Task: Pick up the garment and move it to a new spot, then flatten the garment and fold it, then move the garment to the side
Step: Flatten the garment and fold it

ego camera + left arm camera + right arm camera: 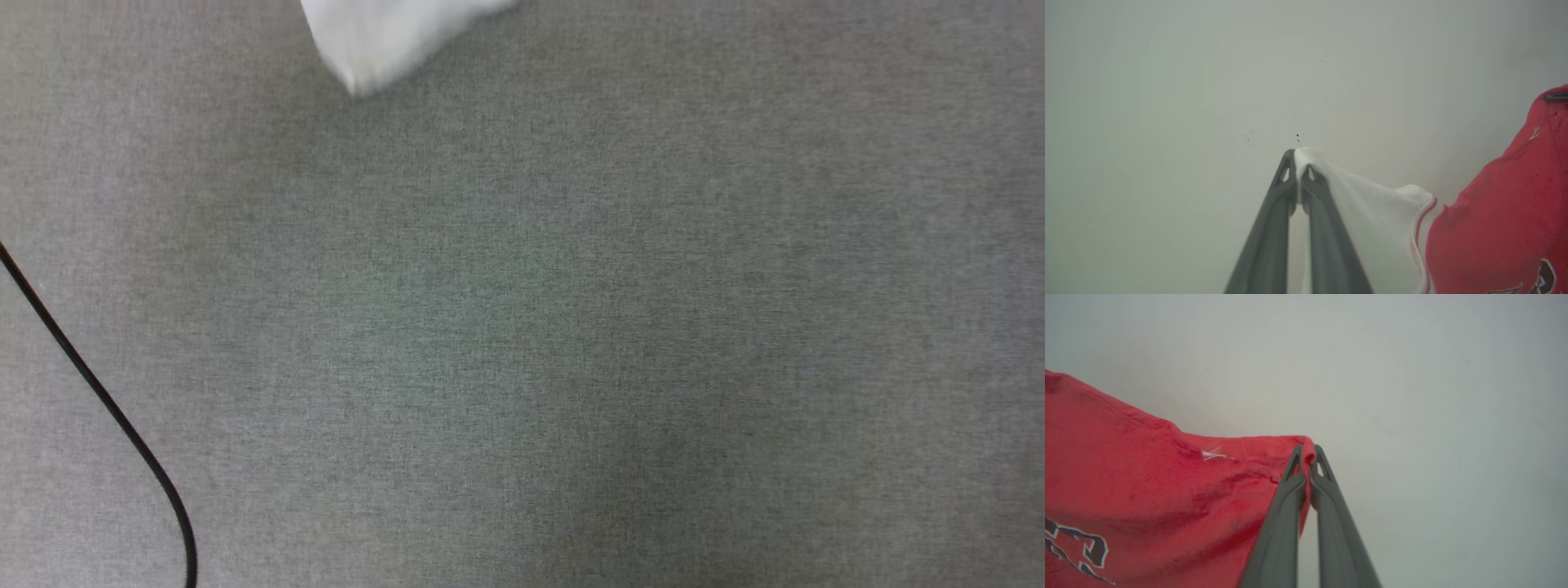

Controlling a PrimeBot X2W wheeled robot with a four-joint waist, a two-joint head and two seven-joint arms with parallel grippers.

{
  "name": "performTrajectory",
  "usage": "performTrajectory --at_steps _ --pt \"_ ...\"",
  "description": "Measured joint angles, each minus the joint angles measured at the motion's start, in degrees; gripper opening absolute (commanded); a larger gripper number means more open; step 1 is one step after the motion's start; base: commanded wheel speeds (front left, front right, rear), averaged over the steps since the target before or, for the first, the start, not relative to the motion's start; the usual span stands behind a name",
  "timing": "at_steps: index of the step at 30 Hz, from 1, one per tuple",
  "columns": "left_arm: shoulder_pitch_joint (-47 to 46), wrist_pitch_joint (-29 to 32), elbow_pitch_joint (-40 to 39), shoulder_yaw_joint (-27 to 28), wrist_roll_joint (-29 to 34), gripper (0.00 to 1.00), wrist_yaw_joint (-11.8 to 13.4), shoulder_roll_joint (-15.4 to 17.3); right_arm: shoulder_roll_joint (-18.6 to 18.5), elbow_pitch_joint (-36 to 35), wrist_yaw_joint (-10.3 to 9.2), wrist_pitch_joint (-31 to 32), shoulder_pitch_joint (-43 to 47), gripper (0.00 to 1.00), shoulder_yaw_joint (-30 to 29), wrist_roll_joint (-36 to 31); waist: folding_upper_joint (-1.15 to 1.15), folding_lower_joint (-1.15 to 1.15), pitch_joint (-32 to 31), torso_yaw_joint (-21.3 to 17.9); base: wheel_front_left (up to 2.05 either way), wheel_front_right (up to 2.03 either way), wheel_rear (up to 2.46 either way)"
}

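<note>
- Shirt (1494, 212) hangs in the air between our two grippers, lifted off the grey table (571, 327). In the head view a blurred white corner (384, 33), which we take for part of it, dips in at the top edge.
- Our left gripper (1297, 157) has its fingers pressed together on a fold of the white sleeve (1372, 212), with cloth poking out past the tips.
- Our right gripper (1308, 453) pinches the red edge of the body, fingers closed tight on a small tuck of fabric.
- We judge the step in hand to be carrying the shirt to its new spot. So we want both pinches firm and both arms moving at one pace, since a jerk could pull the thin tuck out of either grip.
- We hold the grippers well apart so the cloth hangs spread, not bunched, which should make flattening easier.
- We lower it so the hanging bottom meets the table first, then lay the rest down away from the black cable (106, 400) at the left.
- We let go only once the cloth lies on the table.
</note>
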Motion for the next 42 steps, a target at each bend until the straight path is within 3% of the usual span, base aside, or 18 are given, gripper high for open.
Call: performTrajectory --at_steps 3,11,21,28,30,42 --pt "-4.8 -1.9 5.0 -1.3 0.1 0.0 -0.6 -0.6 1.4 3.1 0.0 -0.9 -3.7 0.0 1.1 -1.1 0.0 0.0 1.5 0.5 0.0 0.0 0.0" --pt "-5.3 -5.7 12.1 -4.3 -1.8 0.0 -1.3 -1.3 2.4 8.9 0.0 -3.5 -4.2 0.0 6.4 -0.5 0.0 0.0 2.9 1.1 0.0 0.0 0.0" --pt "7.2 -11.7 19.5 -10.3 -7.3 0.0 -1.3 -3.4 5.3 16.8 0.0 -11.7 7.0 0.0 12.6 3.7 0.0 0.0 2.1 1.8 0.0 0.0 0.0" --pt "24.7 -14.3 17.9 -12.1 -9.9 0.0 -1.2 -2.1 4.5 18.0 0.0 -16.7 20.2 0.0 19.1 9.1 0.0 0.0 -2.1 1.6 0.0 0.0 0.0" --pt "33.3 -14.4 14.3 -12.6 -10.2 0.0 0.1 -1.9 3.5 17.5 0.0 -17.8 26.3 0.0 21.1 11.4 0.0 0.0 -4.7 1.6 0.0 0.0 0.0" --pt "62.3 -14.3 1.4 -15.8 -13.1 0.0 6.5 1.5 -1.1 12.8 0.0 -20.3 46.0 0.0 25.0 17.6 0.0 -0.02 -15.2 1.9 0.0 0.0 0.0"
